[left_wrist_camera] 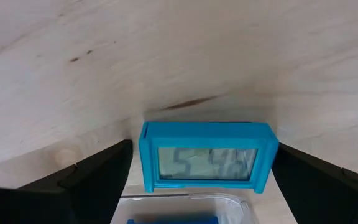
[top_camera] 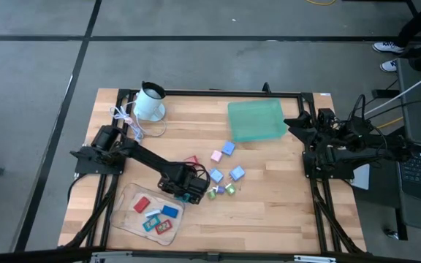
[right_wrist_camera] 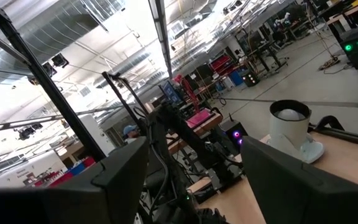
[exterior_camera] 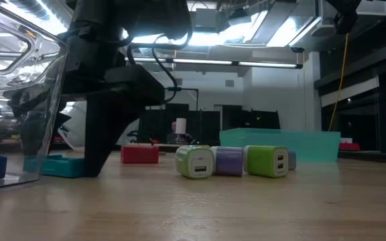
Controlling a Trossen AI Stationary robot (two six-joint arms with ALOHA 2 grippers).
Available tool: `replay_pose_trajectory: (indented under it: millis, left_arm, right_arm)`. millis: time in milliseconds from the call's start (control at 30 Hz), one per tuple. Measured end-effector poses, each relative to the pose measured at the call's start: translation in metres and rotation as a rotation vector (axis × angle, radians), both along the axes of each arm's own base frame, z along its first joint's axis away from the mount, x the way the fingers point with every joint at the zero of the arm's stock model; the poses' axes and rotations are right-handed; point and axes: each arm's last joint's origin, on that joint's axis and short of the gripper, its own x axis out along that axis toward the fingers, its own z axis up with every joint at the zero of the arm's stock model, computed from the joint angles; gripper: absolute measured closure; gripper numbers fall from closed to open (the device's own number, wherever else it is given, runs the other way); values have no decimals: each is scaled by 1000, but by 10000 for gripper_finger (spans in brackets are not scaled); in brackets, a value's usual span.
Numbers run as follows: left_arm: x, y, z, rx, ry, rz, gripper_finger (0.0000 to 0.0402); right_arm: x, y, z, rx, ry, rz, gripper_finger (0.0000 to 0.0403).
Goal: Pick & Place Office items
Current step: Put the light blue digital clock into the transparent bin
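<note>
A small blue digital clock [left_wrist_camera: 207,180], one of the office items, lies flat on the wood beside the clear tray's rim [left_wrist_camera: 185,198]. My left gripper [left_wrist_camera: 204,148] points down over it, open, with one finger [left_wrist_camera: 98,177] on each side and a narrow gap to the clock. In the low view the same piece [exterior_camera: 62,166] shows at the foot of that gripper [exterior_camera: 106,144]. Loose pink, blue, green and purple pieces [top_camera: 221,175] lie on the table to its right. My right gripper [right_wrist_camera: 194,180] waits open at the table's right edge [top_camera: 320,135], aimed at the room.
The clear tray [top_camera: 126,219] near the front left holds red, blue and teal pieces. A teal bin [top_camera: 256,119] sits at the back centre. A white mug [top_camera: 150,101] and a coiled cord [top_camera: 126,117] are at the back left. Two green chargers [exterior_camera: 195,162] and a purple one [exterior_camera: 230,161] lie close by.
</note>
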Motion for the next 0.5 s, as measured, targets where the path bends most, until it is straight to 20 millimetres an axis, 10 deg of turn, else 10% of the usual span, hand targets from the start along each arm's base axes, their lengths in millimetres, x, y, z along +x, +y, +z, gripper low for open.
replay_pose_trajectory:
  millis: [500]
  left_arm:
    - [4, 8, -9, -38, 33, 25, 122]
  right_arm:
    - [0, -1, 0, 1, 1, -33, 142]
